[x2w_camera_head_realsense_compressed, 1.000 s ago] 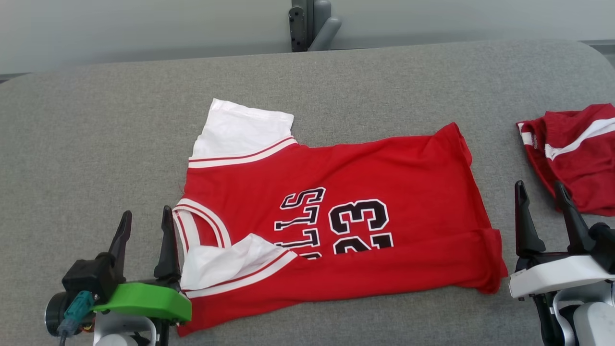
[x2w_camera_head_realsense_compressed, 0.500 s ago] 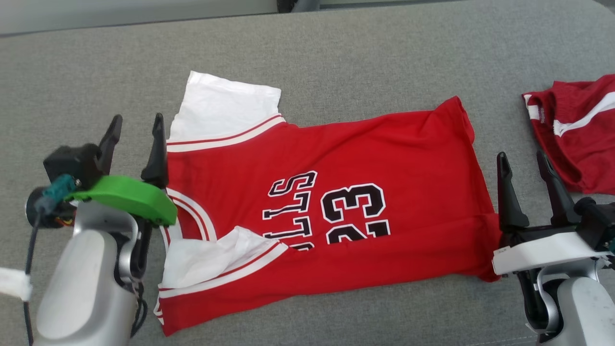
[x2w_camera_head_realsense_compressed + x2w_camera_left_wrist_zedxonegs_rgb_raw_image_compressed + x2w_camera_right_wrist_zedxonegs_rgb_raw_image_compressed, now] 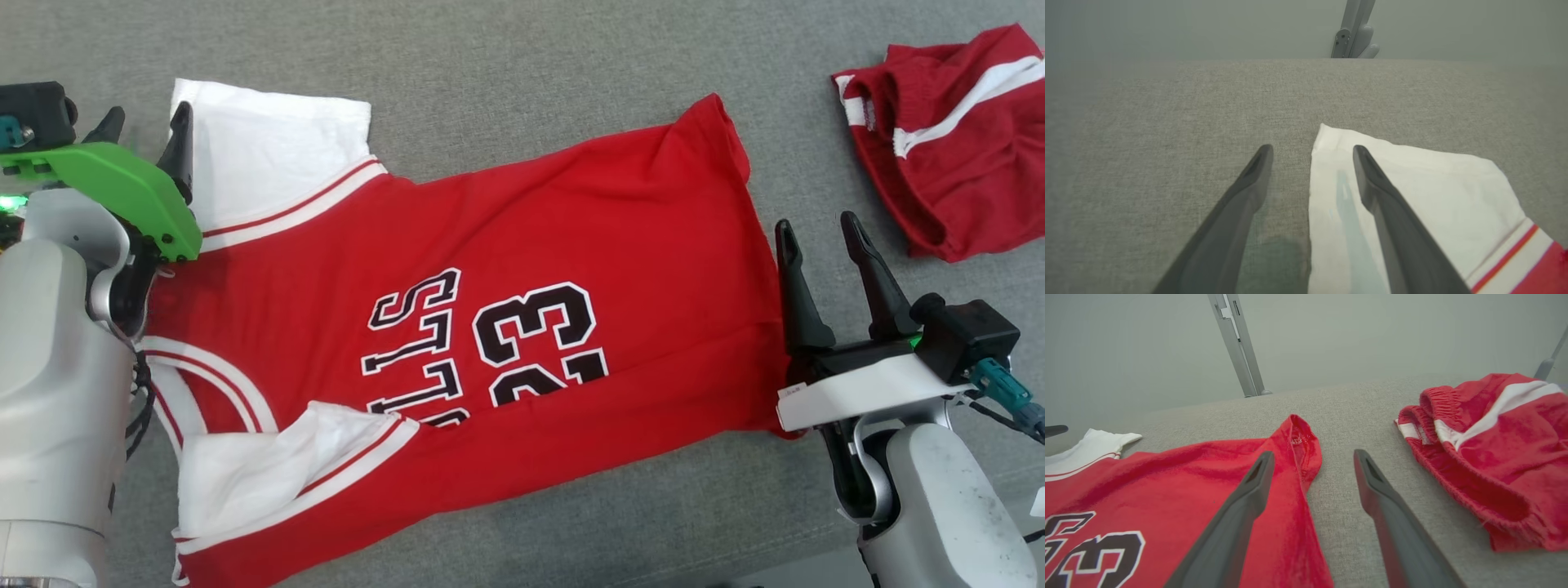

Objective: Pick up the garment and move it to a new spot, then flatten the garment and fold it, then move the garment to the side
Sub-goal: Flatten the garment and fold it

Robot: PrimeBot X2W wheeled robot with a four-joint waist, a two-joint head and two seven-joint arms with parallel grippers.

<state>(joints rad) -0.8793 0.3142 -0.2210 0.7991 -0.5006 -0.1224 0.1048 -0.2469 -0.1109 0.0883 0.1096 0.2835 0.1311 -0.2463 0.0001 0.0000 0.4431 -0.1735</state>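
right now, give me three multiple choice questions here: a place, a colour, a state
1. Where do the red shorts lie relative to the jersey? A) on it B) to its right, apart C) under it
2. What colour are the jersey's sleeves? A) white B) black C) green
3. The left gripper is: A) shut on a sleeve B) shut, empty C) open, astride a sleeve's edge
Key: B, grey surface shows between them; A, both sleeves are white; C, its fingers stand apart, one over cloth.
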